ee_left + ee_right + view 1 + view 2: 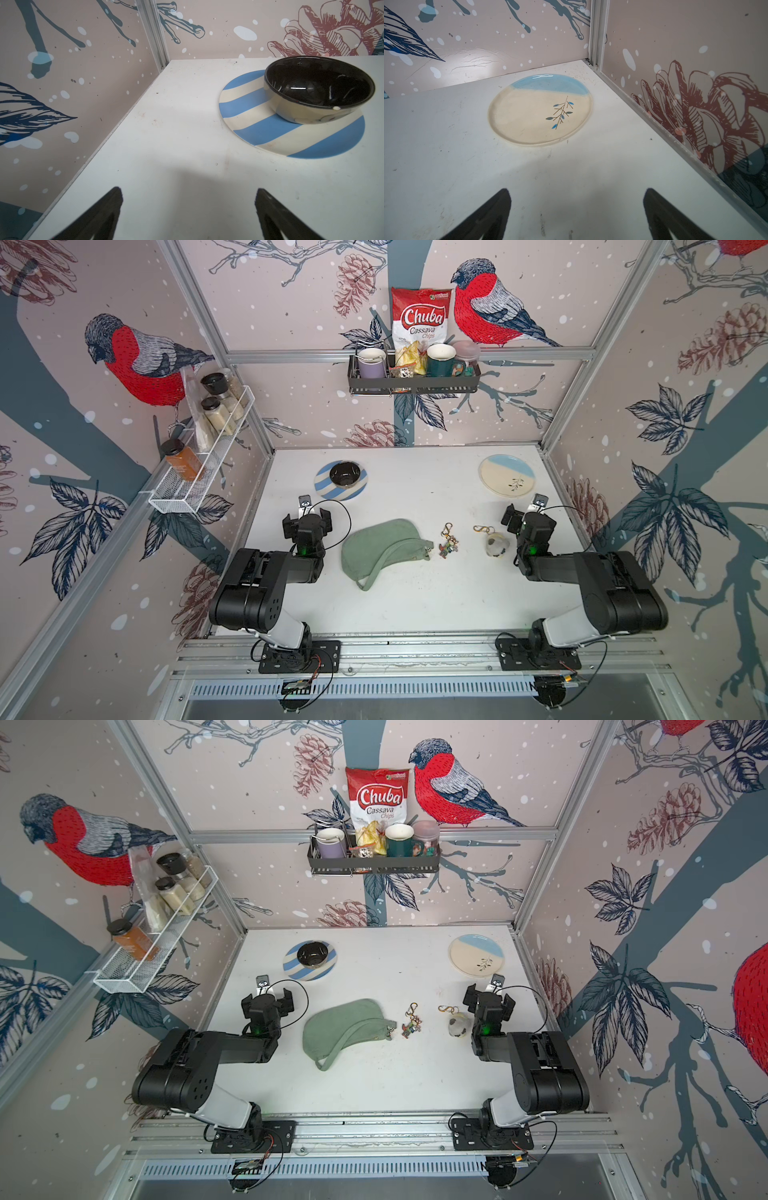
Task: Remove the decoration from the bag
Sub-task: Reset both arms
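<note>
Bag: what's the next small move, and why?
Likely none, just hold both arms parked: the colourful charm lies beside the bag, clasp pointing away, apparently unclipped; the plush charm lies further off. The left gripper and right gripper are open, empty.

On the near side of the bag [384, 549], toward the arm bases, the white table [415, 605] lies bare, as does the strip just behind the bag. Off the bag's right tip lie 2 low obstacles, a figure charm [448, 546] close by and a plush ball charm [495, 546] farther right, with a bare gap between them. Far behind the bag, a black bowl [345, 474] on a striped plate [322, 492] stands to the left and a flat cream plate [505, 479] lies to the right.
</note>
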Action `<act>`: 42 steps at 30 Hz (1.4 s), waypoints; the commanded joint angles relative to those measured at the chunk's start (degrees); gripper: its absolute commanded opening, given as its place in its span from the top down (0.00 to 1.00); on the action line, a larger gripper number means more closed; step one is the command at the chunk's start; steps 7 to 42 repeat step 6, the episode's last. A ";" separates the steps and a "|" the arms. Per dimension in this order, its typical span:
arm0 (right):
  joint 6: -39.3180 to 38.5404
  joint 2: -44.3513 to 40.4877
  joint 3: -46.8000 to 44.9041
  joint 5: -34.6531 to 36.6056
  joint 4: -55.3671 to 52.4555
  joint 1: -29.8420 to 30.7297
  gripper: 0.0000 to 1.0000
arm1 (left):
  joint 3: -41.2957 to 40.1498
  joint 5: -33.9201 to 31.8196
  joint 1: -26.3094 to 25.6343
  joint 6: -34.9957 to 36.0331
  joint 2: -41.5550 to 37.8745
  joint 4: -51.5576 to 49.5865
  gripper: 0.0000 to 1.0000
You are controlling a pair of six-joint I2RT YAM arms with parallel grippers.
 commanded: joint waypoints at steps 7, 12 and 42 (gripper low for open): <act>0.63 -0.28 0.32 0.24 0.29 -0.05 0.00 | -1.07 -3.51 -1.34 0.92 0.39 4.77 0.01; 0.63 -0.28 0.32 0.24 0.29 -0.05 0.00 | -1.07 -3.51 -1.34 0.92 0.39 4.77 0.01; 0.63 -0.28 0.32 0.24 0.29 -0.05 0.00 | -1.07 -3.51 -1.34 0.92 0.39 4.77 0.01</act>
